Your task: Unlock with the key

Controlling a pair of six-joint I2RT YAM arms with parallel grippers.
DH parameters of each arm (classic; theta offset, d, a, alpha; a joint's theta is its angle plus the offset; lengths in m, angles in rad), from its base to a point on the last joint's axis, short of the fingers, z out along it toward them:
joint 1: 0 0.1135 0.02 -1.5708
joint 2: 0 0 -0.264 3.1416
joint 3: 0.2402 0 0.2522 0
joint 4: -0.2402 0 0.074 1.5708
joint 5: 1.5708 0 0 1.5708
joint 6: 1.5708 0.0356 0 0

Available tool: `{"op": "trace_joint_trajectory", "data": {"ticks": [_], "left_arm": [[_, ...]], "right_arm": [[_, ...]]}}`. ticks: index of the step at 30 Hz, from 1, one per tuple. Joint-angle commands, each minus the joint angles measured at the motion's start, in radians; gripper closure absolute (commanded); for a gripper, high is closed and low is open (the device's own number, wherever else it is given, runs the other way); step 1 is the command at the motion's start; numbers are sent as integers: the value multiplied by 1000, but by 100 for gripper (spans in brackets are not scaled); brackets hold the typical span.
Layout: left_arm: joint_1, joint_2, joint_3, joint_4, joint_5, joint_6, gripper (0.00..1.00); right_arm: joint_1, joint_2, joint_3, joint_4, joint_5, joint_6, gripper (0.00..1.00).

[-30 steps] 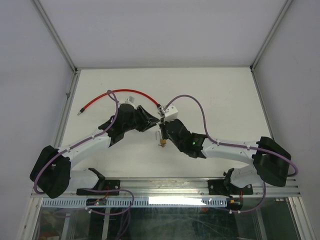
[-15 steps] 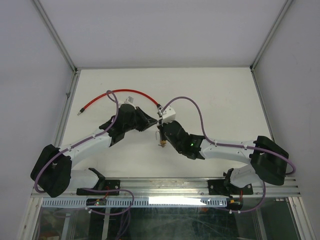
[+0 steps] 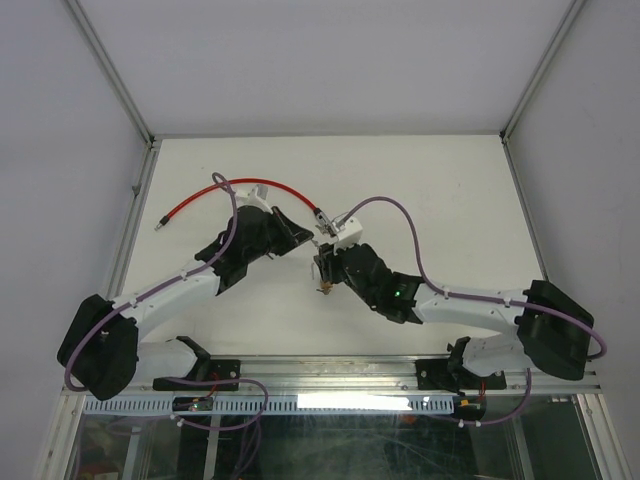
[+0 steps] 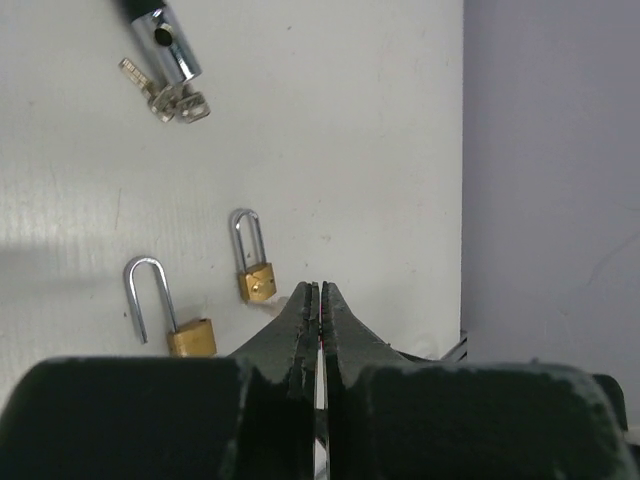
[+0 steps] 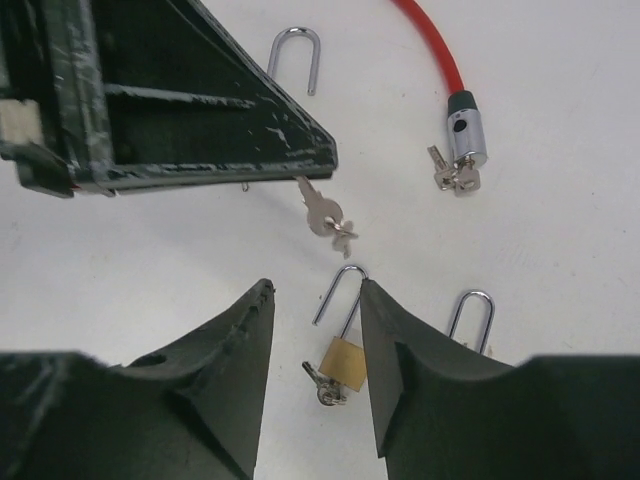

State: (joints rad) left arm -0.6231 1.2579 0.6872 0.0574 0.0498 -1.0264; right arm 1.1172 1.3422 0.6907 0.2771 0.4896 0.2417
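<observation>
In the right wrist view a brass padlock (image 5: pixel 348 362) lies on the table with its shackle swung open and a small key (image 5: pixel 325 385) in its base. It sits between the spread fingers of my right gripper (image 5: pixel 315 285), which is open and does not grip it. My left gripper (image 5: pixel 330 160) is shut just beyond, with a second key (image 5: pixel 320 212) on a ring jutting from under its tip. From the left wrist, its pads (image 4: pixel 322 285) are pressed together. The top view shows both grippers (image 3: pixel 303 235) (image 3: pixel 322 268) tip to tip at mid-table.
One more brass padlock (image 4: pixel 256 280) (image 4: pixel 190 335) with a raised shackle lies by the left fingers. A red cable (image 3: pixel 270 185) arcs across the back of the table to a chrome lock end (image 5: pixel 465 135) with keys (image 5: pixel 450 180). A further padlock shackle (image 5: pixel 470 315) stands right of the right finger.
My right gripper has opened and let go of the key. My left gripper has closed at the key and shifted slightly away.
</observation>
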Motion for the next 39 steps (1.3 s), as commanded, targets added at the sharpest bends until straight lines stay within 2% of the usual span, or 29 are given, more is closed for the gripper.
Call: {"op": "trace_joint_trajectory", "data": {"ticks": [1,5,10,13,17,24,39], "left_arm": [[-13,-86,-4,183,-11,227,100],[-13,-127,8,213,43,391,100],[-13,-164,20,253,180,538,100],[-13,-172,32,272,281,588,100],[-13,-168,53,280,398,611,100],[-13,-183,62,310,467,583,100],[-12,-190,57,378,524,527,100]], "right_arm": [[-65,-128,-38,88,-162,38,54],[-179,-239,-104,108,-383,96,43],[-351,-334,-148,165,-695,150,33],[-433,-343,-153,247,-876,201,32],[-487,-310,-157,390,-1040,284,32],[-507,-238,-149,494,-1153,345,42],[-509,-198,-154,570,-1189,383,59]]}}
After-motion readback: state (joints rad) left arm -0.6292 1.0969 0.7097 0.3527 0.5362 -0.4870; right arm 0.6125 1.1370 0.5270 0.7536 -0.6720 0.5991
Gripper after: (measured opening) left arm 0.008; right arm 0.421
